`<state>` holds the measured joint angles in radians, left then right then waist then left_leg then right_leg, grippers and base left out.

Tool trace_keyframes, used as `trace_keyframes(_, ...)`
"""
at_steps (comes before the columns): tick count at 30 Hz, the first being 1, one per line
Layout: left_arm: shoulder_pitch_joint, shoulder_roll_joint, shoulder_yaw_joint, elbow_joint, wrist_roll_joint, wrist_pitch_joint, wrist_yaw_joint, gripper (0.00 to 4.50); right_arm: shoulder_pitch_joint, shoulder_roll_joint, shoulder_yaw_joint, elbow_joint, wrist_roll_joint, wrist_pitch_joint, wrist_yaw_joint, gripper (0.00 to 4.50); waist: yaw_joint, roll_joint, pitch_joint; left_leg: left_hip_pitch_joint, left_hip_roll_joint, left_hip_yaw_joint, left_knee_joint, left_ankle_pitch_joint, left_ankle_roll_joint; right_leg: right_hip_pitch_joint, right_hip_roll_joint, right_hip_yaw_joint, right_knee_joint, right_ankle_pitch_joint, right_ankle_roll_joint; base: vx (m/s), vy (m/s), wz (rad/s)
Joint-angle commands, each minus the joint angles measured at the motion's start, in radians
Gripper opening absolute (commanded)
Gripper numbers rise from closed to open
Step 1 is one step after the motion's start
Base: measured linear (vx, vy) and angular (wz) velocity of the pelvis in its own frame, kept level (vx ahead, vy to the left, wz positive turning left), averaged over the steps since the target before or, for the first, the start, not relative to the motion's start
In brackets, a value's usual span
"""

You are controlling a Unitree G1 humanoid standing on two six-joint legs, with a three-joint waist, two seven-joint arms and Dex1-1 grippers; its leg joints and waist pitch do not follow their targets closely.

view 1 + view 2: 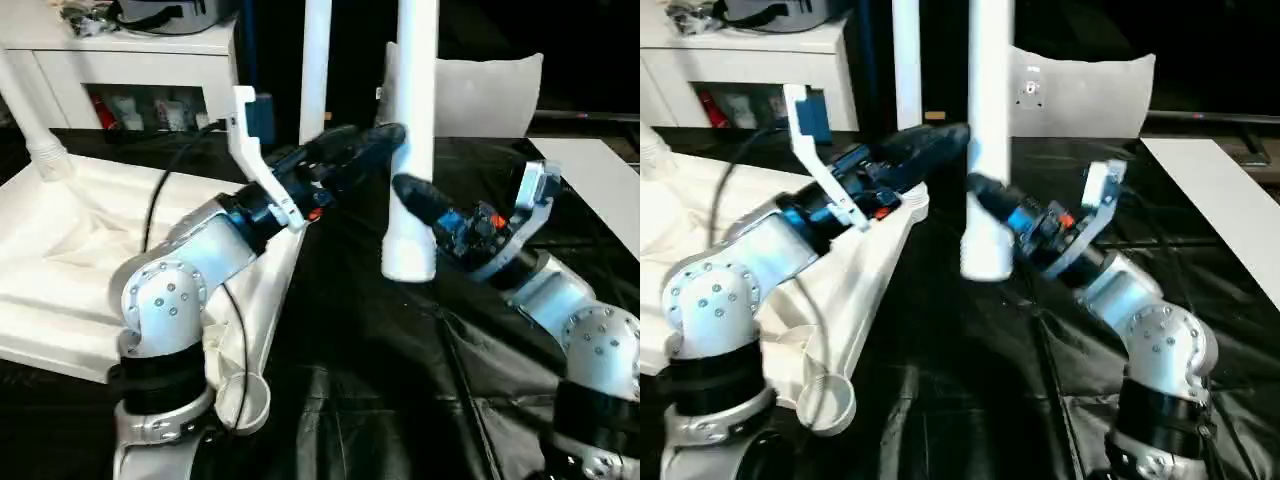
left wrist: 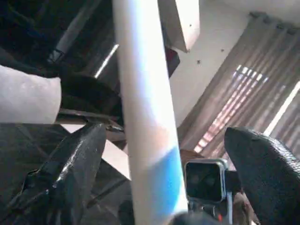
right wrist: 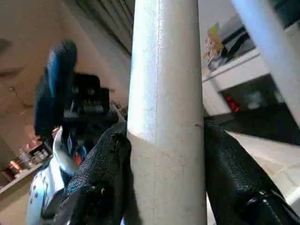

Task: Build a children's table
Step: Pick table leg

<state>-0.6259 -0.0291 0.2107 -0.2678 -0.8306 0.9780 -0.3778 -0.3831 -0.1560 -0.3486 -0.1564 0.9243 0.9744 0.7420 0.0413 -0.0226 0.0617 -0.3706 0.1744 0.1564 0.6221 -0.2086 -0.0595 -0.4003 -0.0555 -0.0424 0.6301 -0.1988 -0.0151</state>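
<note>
Table leg (image 1: 413, 150) sits clamped upright in your right end effector (image 1: 408, 196), left end effector (image 2: 159, 178) wide around it; keep it plumb toward the tabletop (image 1: 60, 250).

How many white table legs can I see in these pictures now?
3. One leg is upright in the right gripper; one stands behind the left gripper; one slants at the far left. Another may be hidden.

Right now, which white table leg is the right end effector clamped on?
The thick upright leg at centre, lower end off the black sheet, right end effector pinching it. The thinner leg behind and the left leg stand ungripped.
</note>
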Motion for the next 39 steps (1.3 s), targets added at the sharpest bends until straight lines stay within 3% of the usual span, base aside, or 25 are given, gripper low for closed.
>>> trace_keyframes(1, -0.021, -0.003, -0.009, 0.008, -0.008, 0.020, 0.010, 4.50, 0.003, -0.011, 0.009, -0.047, 0.024, 0.009, 0.015, 1.89, 0.004, -0.002, -0.063, 0.001, 0.037, -0.007, -0.076, -0.094, 0.011, 0.057, -0.068, 0.042, -0.094, -0.241, -0.161, 0.000, 0.000, 0.00)
trace_keyframes(4, -0.030, -0.008, -0.012, 0.019, -0.031, 0.026, 0.020, 4.50, 0.015, -0.018, 0.030, -0.062, 0.019, 0.015, 0.022, 1.89, 0.008, -0.002, -0.063, 0.001, 0.037, -0.007, -0.075, -0.085, 0.008, 0.057, -0.069, 0.043, -0.095, -0.243, -0.147, 0.000, 0.000, 0.00)
trace_keyframes(7, -0.023, 0.006, -0.040, 0.028, -0.017, 0.033, 0.028, 4.50, 0.029, -0.041, 0.084, -0.079, -0.024, -0.015, 0.028, 1.89, 0.010, -0.002, -0.065, 0.000, 0.038, -0.008, -0.076, -0.075, 0.008, 0.057, -0.069, 0.042, -0.094, -0.227, -0.145, 0.000, 0.000, 0.00)
trace_keyframes(12, -0.010, 0.022, -0.085, 0.034, 0.081, -0.013, 0.063, 4.50, 0.033, -0.051, 0.237, -0.086, -0.238, -0.161, -0.052, 1.89, 0.005, -0.001, -0.063, -0.001, 0.039, -0.008, -0.077, -0.083, -0.008, 0.055, -0.070, 0.043, -0.095, -0.238, -0.130, 0.000, 0.000, 0.00)
trace_keyframes(13, -0.009, 0.023, -0.089, 0.035, 0.093, -0.020, 0.069, 4.21, 0.031, -0.044, 0.247, -0.082, -0.255, -0.175, -0.067, 1.89, 0.003, -0.001, -0.062, -0.001, 0.040, -0.008, -0.077, -0.091, -0.011, 0.053, -0.071, 0.044, -0.097, -0.251, -0.126, 0.000, 0.000, 0.00)
trace_keyframes(14, 0.000, 0.017, -0.098, 0.030, 0.118, -0.045, 0.094, 4.21, 0.032, -0.029, 0.292, -0.070, -0.347, -0.255, -0.119, 1.89, 0.003, 0.000, -0.063, 0.000, 0.040, -0.009, -0.078, -0.093, -0.013, 0.053, -0.071, 0.044, -0.097, -0.252, -0.127, 0.000, 0.000, 0.00)
trace_keyframes(19, 0.024, -0.005, -0.129, 0.004, 0.171, -0.083, 0.167, 3.83, 0.042, -0.002, 0.390, -0.056, -0.503, -0.419, -0.196, 1.88, -0.004, 0.002, -0.065, -0.001, 0.043, -0.009, -0.079, -0.091, -0.020, 0.054, -0.070, 0.045, -0.088, -0.184, -0.142, 0.000, 0.000, 0.00)
trace_keyframes(22, 0.033, -0.062, -0.116, -0.004, 0.191, -0.107, 0.257, 3.72, 0.044, 0.002, 0.453, -0.027, -0.629, -0.540, -0.263, 1.88, -0.005, 0.000, -0.066, -0.002, 0.045, -0.008, -0.078, -0.076, -0.017, 0.055, -0.070, 0.046, -0.082, -0.117, -0.165, 0.000, 0.000, 0.00)
trace_keyframes(23, 0.033, -0.082, -0.115, -0.004, 0.211, -0.127, 0.288, 3.72, 0.046, 0.008, 0.469, -0.013, -0.656, -0.573, -0.279, 1.88, -0.007, -0.005, -0.065, -0.003, 0.044, -0.007, -0.078, -0.076, -0.011, 0.058, -0.069, 0.046, -0.084, -0.107, -0.170, 0.000, 0.000, 0.00)
trace_keyframes(26, 0.054, -0.110, -0.155, -0.005, 0.298, -0.190, 0.346, 3.72, 0.061, 0.033, 0.511, 0.030, -0.765, -0.715, -0.348, 1.88, -0.010, -0.006, -0.064, -0.006, 0.044, -0.007, -0.077, -0.085, 0.002, 0.057, -0.071, 0.047, -0.086, -0.122, -0.163, 0.000, 0.000, 0.00)
trace_keyframes(30, 0.077, -0.087, -0.207, -0.009, 0.351, -0.209, 0.354, 3.72, 0.064, 0.033, 0.544, 0.051, -0.813, -0.775, -0.362, 1.88, -0.012, -0.006, -0.063, -0.005, 0.043, -0.008, -0.078, -0.107, 0.006, 0.056, -0.068, 0.047, -0.086, -0.140, -0.141, 0.000, 0.000, 0.00)
trace_keyframes(35, 0.096, -0.053, -0.263, -0.024, 0.418, -0.233, 0.364, 3.73, 0.059, 0.052, 0.544, 0.085, -0.836, -0.825, -0.397, 1.88, -0.016, -0.004, -0.063, -0.003, 0.046, -0.009, -0.079, -0.123, 0.007, 0.052, -0.068, 0.046, -0.084, -0.134, -0.136, 0.000, 0.000, 0.00)
trace_keyframes(39, 0.106, -0.053, -0.281, -0.023, 0.446, -0.260, 0.367, 3.32, 0.059, 0.065, 0.547, 0.113, -0.854, -0.875, -0.406, 1.88, -0.016, -0.005, -0.065, -0.004, 0.045, -0.007, -0.077, -0.114, 0.008, 0.054, -0.067, 0.047, -0.081, -0.107, -0.145, 0.000, 0.000, 0.00)
